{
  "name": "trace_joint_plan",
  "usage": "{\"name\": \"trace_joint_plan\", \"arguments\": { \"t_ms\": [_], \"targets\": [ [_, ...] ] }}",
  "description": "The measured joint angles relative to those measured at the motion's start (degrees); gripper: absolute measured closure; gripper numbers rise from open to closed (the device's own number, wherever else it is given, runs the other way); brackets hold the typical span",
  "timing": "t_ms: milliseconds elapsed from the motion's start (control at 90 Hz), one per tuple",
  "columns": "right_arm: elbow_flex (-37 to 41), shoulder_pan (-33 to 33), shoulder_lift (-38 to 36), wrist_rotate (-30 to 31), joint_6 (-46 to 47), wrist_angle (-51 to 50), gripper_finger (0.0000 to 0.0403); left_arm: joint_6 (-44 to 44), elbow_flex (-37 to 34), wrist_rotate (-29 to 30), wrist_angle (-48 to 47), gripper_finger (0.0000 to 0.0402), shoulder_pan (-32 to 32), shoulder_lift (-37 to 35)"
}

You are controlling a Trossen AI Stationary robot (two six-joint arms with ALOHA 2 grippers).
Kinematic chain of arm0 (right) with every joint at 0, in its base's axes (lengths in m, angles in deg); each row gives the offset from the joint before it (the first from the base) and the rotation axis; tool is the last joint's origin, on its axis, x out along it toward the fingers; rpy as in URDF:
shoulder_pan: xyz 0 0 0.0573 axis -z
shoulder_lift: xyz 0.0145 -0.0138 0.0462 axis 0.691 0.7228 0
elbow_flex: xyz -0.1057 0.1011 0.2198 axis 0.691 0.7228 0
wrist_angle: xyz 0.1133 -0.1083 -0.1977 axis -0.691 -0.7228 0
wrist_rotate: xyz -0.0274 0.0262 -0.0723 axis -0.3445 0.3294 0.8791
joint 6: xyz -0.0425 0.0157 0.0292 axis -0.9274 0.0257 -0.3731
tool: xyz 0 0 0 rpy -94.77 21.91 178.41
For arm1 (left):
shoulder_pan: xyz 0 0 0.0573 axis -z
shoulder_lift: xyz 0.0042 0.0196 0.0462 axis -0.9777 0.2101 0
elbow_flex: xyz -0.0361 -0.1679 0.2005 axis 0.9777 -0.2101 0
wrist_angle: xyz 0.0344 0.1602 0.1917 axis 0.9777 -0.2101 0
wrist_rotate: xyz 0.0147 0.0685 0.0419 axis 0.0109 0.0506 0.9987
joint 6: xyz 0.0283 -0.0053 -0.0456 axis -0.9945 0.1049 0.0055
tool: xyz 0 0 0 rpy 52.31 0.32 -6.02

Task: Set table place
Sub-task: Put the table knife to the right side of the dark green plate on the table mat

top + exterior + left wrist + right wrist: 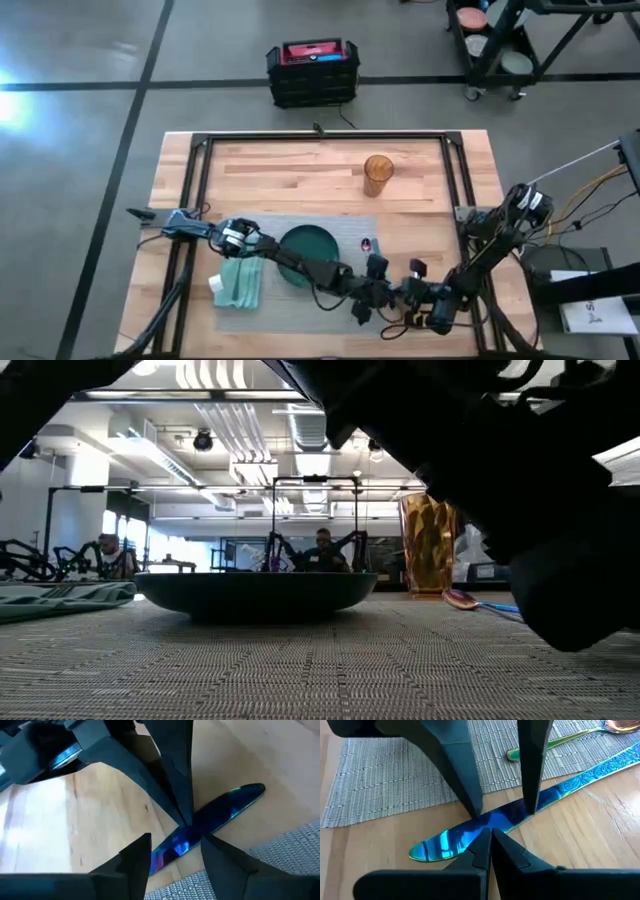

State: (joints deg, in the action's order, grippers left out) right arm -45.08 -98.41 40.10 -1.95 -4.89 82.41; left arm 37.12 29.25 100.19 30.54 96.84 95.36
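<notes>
Both sets of jaws meet on the iridescent blue metal knife (485, 827) lying on the light plank tabletop (300, 170) just off the grey woven placemat (300, 300), at 4 o'clock from the dark green plate (305, 250). Left gripper (175, 845) jaws straddle the blade, apart; right gripper (492, 832) jaws are together, tips touching it.

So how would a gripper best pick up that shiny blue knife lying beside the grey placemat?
Probably at its narrow middle, where blade meets handle, coming straight down with fingers across its width. The knife lies flat on the table, so only its thin edges offer purchase. The left gripper straddles the blade short of that spot, open; the right gripper touches there, shut.
</notes>
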Motion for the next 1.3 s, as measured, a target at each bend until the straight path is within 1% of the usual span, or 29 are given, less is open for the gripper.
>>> {"name": "trace_joint_plan", "arguments": {
  "t_ms": [133, 289, 344, 411, 500, 578, 656, 700, 889, 1000, 1211, 1300],
  "targets": [
    [0.0, 0.0, 0.0, 0.1, -0.3, 0.3, 0.0403, 2.3, -0.2, -1.1, 0.2, 0.0275, -0.2, 0.0],
    [0.0, 0.0, 0.0, 0.2, -0.4, 0.4, 0.0403, 13.5, 1.0, -0.8, -0.7, 0.0294, 0.4, -0.7],
    [0.0, 0.0, 0.0, 0.2, -0.8, 0.5, 0.0403, 19.8, 1.8, -0.8, -1.3, 0.0299, 0.6, -1.6],
    [0.0, 0.0, 0.0, 0.3, -1.0, 0.6, 0.0403, 30.9, 3.7, -1.1, -3.8, 0.0303, 0.8, -2.9],
    [0.0, 0.0, 0.0, 0.3, -1.0, 0.6, 0.0403, 46.1, 6.0, -3.3, -8.0, 0.0308, 0.8, -3.5],
    [0.0, 0.0, 0.0, 0.3, -1.3, 0.6, 0.0403, 58.0, 6.5, -5.5, -10.1, 0.0313, 0.9, -3.2],
    [0.0, 0.0, 0.0, 0.4, -2.2, 0.6, 0.0403, 67.5, 6.5, -6.4, -10.3, 0.0318, 0.9, -2.9],
    [0.0, 0.0, 0.0, 0.3, -2.3, 0.6, 0.0403, 71.1, 6.5, -6.4, -10.2, 0.0321, 1.0, -2.9],
    [0.0, 0.0, 0.0, 0.4, -3.3, 0.6, 0.0403, 80.6, 6.6, -6.3, -9.7, 0.0324, 1.4, -1.6],
    [0.0, 0.0, 0.0, 0.4, -4.0, 0.7, 0.0403, 84.0, 6.6, -6.3, -9.4, 0.0325, 1.7, 0.2],
    [0.0, -0.1, 0.0, -1.4, -6.9, 3.7, 0.0403, 86.1, 6.6, -5.8, -7.3, 0.0325, 2.2, 1.4],
    [0.0, -0.1, 0.0, -3.6, -8.2, 5.9, 0.0403, 86.2, 6.4, -5.0, -7.2, 0.0325, 2.3, 1.4]
  ]
}}
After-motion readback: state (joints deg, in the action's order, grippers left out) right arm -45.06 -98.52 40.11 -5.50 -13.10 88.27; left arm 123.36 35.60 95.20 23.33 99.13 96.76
